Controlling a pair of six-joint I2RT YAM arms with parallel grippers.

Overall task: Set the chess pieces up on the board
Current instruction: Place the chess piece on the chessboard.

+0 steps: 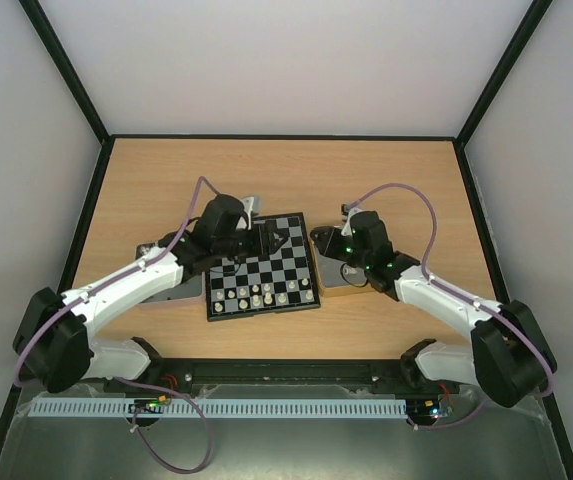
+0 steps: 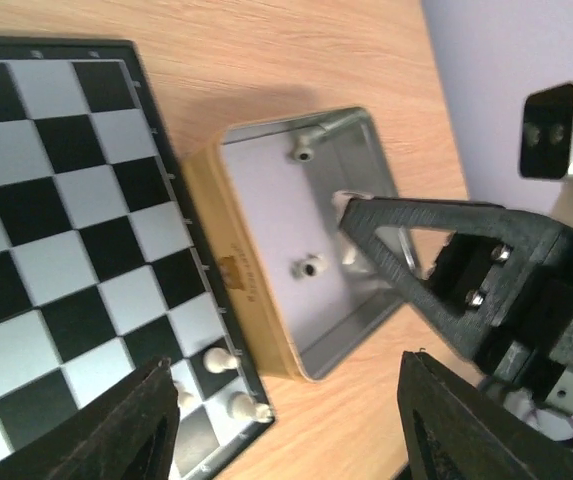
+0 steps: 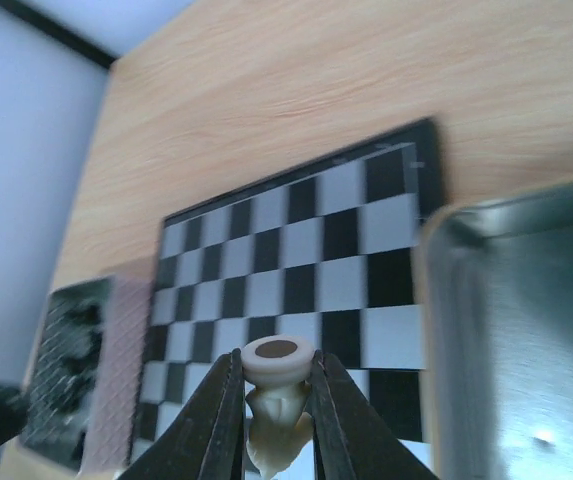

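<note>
Even, diffuse overhead light, moderately bright, soft shadow on table (image 2: 296,85) beside tin (image 2: 266,190), pale sheen on board (image 2: 56,200) squares, right wrist view soft, tin edge blurred, piece (image 3: 278,395) sharp, left fingers (image 2: 136,420) defocused

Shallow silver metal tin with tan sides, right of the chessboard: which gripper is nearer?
Right. The right gripper hangs above the tin, holding a cream-white chess piece; the left gripper is over the checked board beside it.

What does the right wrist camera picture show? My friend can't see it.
The right gripper pinches a cream-white chess piece, base toward the camera. Behind it lies the black-and-silver chessboard on a wooden table, with a metal tin at the right.
</note>
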